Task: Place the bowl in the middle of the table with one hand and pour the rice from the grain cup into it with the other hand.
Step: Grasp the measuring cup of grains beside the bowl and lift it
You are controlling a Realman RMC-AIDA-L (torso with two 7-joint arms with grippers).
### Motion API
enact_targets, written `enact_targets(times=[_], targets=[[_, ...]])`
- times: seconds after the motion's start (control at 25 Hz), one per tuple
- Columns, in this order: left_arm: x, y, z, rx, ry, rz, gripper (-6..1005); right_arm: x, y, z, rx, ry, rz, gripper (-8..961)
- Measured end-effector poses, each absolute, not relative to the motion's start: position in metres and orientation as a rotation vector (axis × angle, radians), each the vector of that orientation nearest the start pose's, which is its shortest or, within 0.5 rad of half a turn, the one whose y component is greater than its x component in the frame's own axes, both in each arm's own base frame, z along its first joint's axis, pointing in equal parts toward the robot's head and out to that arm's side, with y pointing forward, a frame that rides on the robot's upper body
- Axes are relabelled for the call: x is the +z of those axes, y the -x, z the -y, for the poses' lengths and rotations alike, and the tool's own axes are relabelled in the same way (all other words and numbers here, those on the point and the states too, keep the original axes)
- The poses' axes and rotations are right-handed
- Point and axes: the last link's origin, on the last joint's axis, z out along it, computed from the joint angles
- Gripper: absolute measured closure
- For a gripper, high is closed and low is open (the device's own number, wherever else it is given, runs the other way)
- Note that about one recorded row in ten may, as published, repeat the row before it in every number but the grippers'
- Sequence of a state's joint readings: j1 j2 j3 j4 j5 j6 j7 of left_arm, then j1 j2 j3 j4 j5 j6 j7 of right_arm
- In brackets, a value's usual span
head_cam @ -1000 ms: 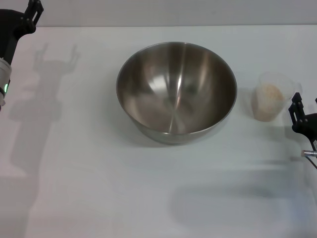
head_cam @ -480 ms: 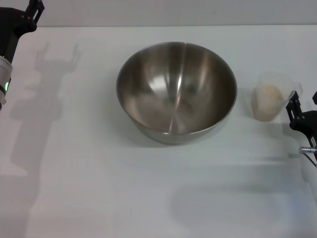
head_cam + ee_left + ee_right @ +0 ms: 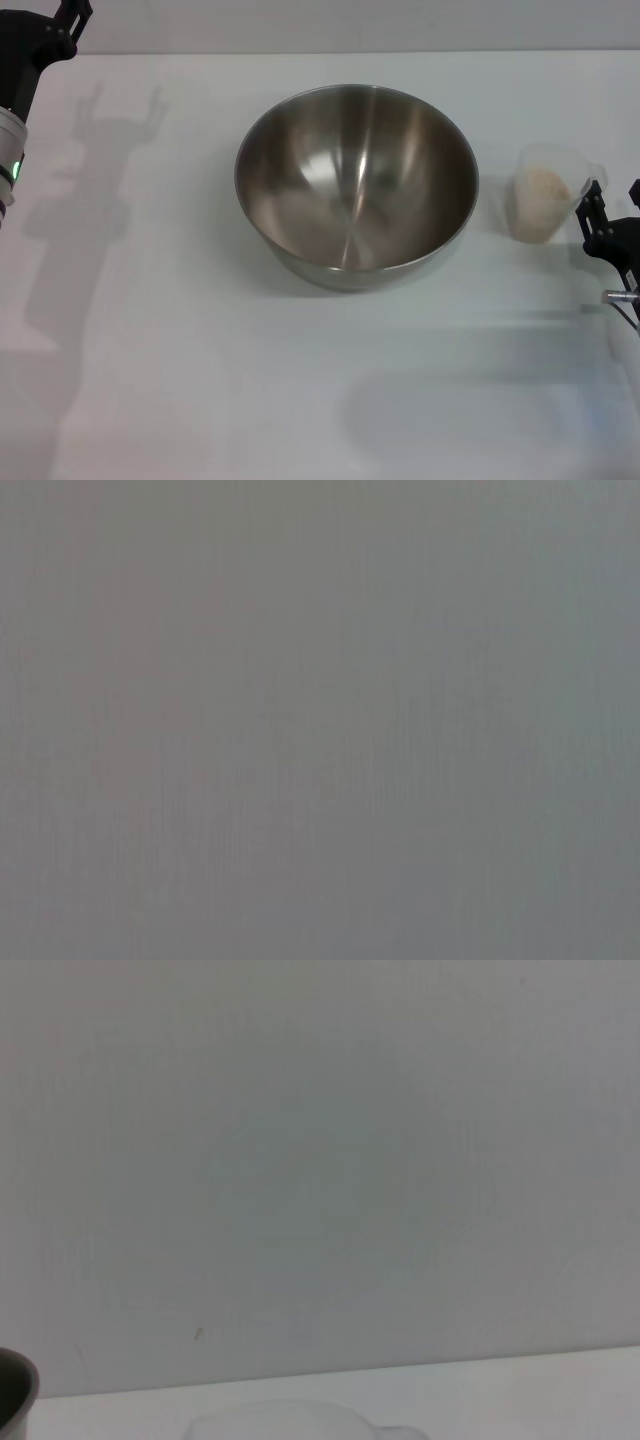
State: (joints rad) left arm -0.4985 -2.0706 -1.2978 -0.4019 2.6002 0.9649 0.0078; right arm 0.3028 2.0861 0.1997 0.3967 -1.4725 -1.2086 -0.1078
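Bowl [image 3: 356,185]: stood empty at mid-table [image 3: 200,380].
Grain cup [image 3: 545,195]: upright beside the bowl's right side, rice [image 3: 541,190] inside.
Right gripper [image 3: 612,212]: fingers apart, just beside the cup, not around it.
Left gripper [image 3: 68,20]: raised at far left; fingers open.
Risk: an off-centre closure could tip the light cup, spilling rice.

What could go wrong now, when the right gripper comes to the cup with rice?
The right gripper is close beside the light plastic cup; a finger could knock it over and spill the rice on the table. The cup also stands near the bowl, so a push could drive it against the bowl's wall.
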Motion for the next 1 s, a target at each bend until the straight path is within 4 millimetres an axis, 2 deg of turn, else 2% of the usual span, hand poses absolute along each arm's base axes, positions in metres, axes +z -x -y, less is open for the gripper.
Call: enact_targets(times=[1.0], targets=[[0.011,0.269,-0.396,-0.726,1.529,0.407,180,-0.057,-0.342,-0.275,0.573,1.496,-0.741,428]])
